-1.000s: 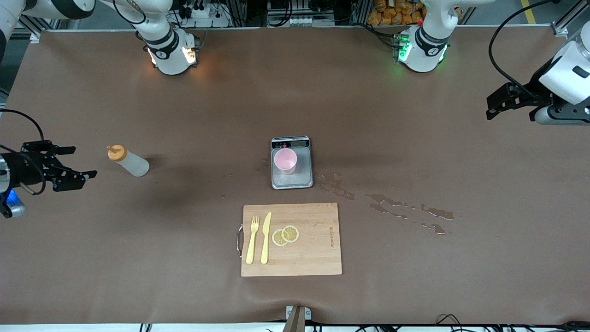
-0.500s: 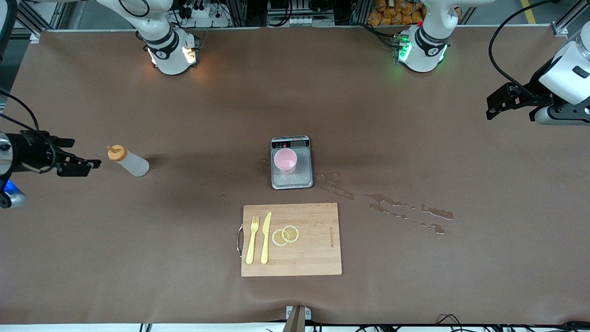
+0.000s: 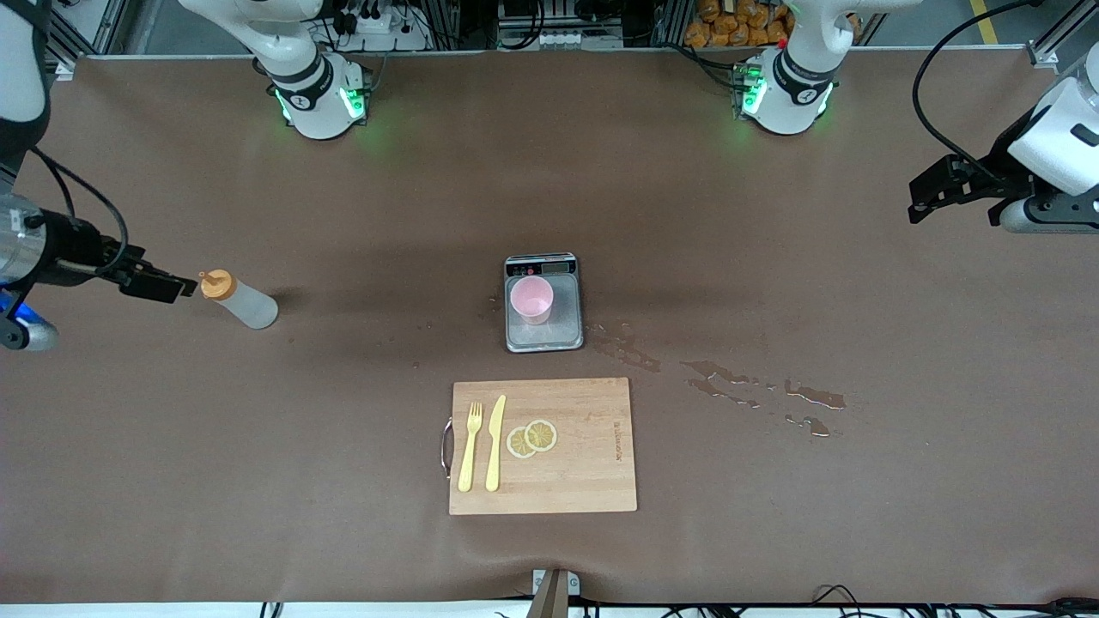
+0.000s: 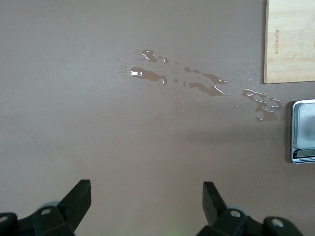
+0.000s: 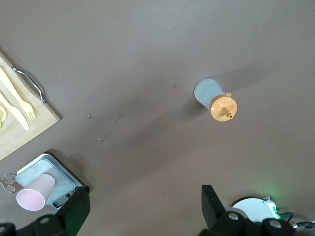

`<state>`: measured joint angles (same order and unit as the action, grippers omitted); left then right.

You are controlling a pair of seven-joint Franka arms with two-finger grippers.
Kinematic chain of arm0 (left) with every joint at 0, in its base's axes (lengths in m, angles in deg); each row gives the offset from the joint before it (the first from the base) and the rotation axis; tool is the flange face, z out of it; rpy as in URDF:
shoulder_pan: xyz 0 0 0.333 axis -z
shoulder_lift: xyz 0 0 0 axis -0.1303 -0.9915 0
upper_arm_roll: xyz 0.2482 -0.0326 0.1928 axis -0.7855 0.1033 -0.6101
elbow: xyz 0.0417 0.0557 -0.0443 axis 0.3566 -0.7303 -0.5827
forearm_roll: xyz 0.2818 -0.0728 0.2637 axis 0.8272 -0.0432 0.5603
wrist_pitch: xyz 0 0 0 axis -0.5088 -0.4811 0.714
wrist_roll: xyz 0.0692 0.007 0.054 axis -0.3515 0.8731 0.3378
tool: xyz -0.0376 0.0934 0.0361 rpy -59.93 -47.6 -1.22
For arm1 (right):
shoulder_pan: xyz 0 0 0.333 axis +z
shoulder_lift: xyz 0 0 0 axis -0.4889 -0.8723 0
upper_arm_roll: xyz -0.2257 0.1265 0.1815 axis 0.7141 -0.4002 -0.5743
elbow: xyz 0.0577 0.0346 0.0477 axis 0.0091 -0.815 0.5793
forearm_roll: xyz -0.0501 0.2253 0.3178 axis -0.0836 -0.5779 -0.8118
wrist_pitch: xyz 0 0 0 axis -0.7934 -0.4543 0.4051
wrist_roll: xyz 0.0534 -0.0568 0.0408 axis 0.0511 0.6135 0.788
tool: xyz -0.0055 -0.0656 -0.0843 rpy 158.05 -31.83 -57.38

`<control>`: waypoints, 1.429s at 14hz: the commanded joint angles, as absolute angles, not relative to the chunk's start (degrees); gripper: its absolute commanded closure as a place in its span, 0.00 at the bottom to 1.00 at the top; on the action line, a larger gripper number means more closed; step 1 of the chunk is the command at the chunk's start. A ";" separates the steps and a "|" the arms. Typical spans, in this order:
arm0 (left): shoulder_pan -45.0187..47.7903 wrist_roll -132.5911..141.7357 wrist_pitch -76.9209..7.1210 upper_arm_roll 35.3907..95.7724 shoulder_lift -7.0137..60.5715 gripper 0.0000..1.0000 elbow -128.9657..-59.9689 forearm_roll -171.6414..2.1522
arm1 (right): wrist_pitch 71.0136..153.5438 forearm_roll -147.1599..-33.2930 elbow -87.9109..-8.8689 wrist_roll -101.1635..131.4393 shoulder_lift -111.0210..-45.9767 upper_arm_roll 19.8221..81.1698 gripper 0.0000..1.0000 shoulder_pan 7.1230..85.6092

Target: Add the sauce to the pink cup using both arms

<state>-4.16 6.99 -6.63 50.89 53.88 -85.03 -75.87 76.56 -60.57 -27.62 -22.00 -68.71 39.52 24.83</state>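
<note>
The sauce bottle (image 3: 243, 303), whitish with an orange nozzle cap, stands upright toward the right arm's end of the table; it also shows in the right wrist view (image 5: 216, 98). The pink cup (image 3: 532, 299) stands on the grey scale (image 3: 544, 335) at the table's middle, and also shows in the right wrist view (image 5: 35, 191). My right gripper (image 3: 163, 284) is open and empty, in the air high above the table; its fingers are wide apart in its wrist view (image 5: 145, 206). My left gripper (image 3: 923, 199) waits open and empty over the left arm's end of the table, as its wrist view (image 4: 146, 196) shows.
A wooden cutting board (image 3: 584, 446) with a yellow fork, a knife and lemon slices lies nearer to the front camera than the scale. Spilled liquid puddles (image 3: 747, 390) spread from the scale toward the left arm's end.
My right gripper has risen and turned. The light at the right arm's base went from orange to green. The left arm has barely moved.
</note>
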 commanded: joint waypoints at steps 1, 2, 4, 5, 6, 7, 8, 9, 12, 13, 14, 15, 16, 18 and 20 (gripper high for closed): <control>-4.50 7.42 -6.68 50.95 54.60 0.00 -85.37 -76.19 | 79.62 -59.18 -34.18 -21.01 -62.95 39.69 0.00 26.01; -4.41 7.16 -6.68 50.95 54.60 0.00 -85.37 -76.19 | 79.80 -59.18 -34.27 -21.01 -62.51 39.69 0.00 26.10; -4.41 6.89 -6.60 51.04 54.68 0.00 -85.37 -76.19 | 80.41 -59.27 -34.18 -20.92 -62.51 39.42 0.00 26.45; -4.41 6.81 -6.59 51.12 54.69 0.00 -85.37 -76.19 | 80.59 -59.18 -34.10 -21.01 -62.42 39.51 0.00 27.93; -4.41 6.80 -6.59 51.12 54.69 0.00 -85.46 -76.19 | 81.03 -59.01 -33.83 -21.01 -62.42 39.60 0.00 28.65; -4.41 6.80 -6.59 51.12 54.77 0.00 -85.46 -76.19 | 81.12 -59.09 -33.92 -21.01 -62.42 39.60 0.00 28.57; -4.41 6.80 -6.59 51.12 54.77 0.00 -85.55 -76.19 | 81.21 -59.09 -33.92 -21.01 -62.33 39.60 0.00 28.65; -4.41 6.72 -6.59 51.12 54.77 0.00 -85.55 -76.28 | 81.47 -59.09 -33.92 -20.92 -62.33 39.60 0.00 28.57; -4.50 6.72 -6.59 51.12 54.86 0.00 -85.63 -76.19 | 83.75 -59.09 -33.83 -15.68 -61.37 39.95 0.00 28.13; -4.41 6.80 -6.59 51.04 54.86 0.00 -85.63 -76.19 | 84.98 -59.01 -34.27 -11.73 -60.58 41.08 0.00 28.39; -4.41 6.80 -6.59 51.04 54.86 0.00 -85.55 -76.19 | 86.03 -59.01 -35.14 -8.47 -59.35 42.48 0.00 29.00; -4.41 6.80 -6.59 51.04 54.86 0.00 -85.63 -76.19 | 86.56 -59.01 -36.02 -6.61 -58.56 44.67 0.00 30.31; -4.41 6.72 -6.59 51.04 54.95 0.00 -85.63 -76.19 | 86.40 -59.18 -36.29 -3.81 -57.94 49.22 0.00 32.58; -4.41 6.63 -6.59 51.12 54.95 0.00 -85.63 -76.19 | 86.22 -59.18 -37.51 0.77 -55.66 52.95 0.00 34.80; -4.41 6.54 -6.59 51.12 54.86 0.00 -85.63 -76.28 | 86.04 -59.09 -37.87 3.76 -53.64 54.27 0.00 34.80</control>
